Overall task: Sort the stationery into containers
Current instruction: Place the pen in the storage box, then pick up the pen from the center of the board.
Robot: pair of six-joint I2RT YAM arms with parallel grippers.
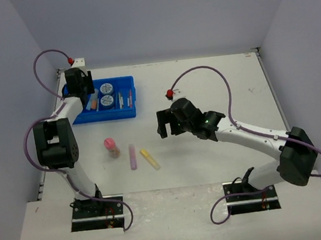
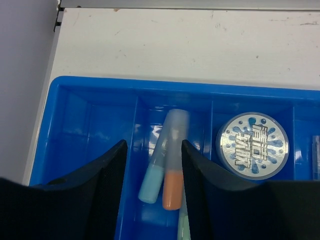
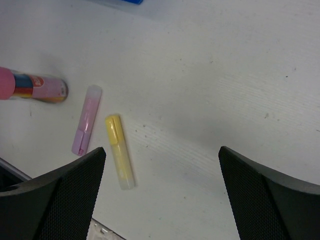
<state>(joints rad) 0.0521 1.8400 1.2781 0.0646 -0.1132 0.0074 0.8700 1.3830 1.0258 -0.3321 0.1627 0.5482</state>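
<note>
The blue tray [image 1: 106, 117] stands at the back left. It holds two round tubs [image 1: 106, 95], thin pens [image 1: 125, 98] and markers. My left gripper [image 1: 81, 82] hangs open over its left end. In the left wrist view the open gripper [image 2: 153, 145] straddles a compartment of the tray [image 2: 175, 85] with an orange marker [image 2: 172, 187], a blue marker [image 2: 151, 182] and a green marker [image 2: 183, 230]; a tub [image 2: 252, 145] lies to the right. A pink-capped bottle [image 1: 112, 147], a purple marker [image 1: 133, 156] and a yellow marker [image 1: 150, 159] lie on the table. My right gripper [image 1: 166, 123] is open and empty above the table, right of them.
In the right wrist view the open gripper [image 3: 162, 155] has the yellow marker [image 3: 120, 152], the purple marker [image 3: 86, 120] and the bottle [image 3: 32, 86] to its left. Walls enclose the table on three sides. A small white cable mount sits on top of my left gripper.
</note>
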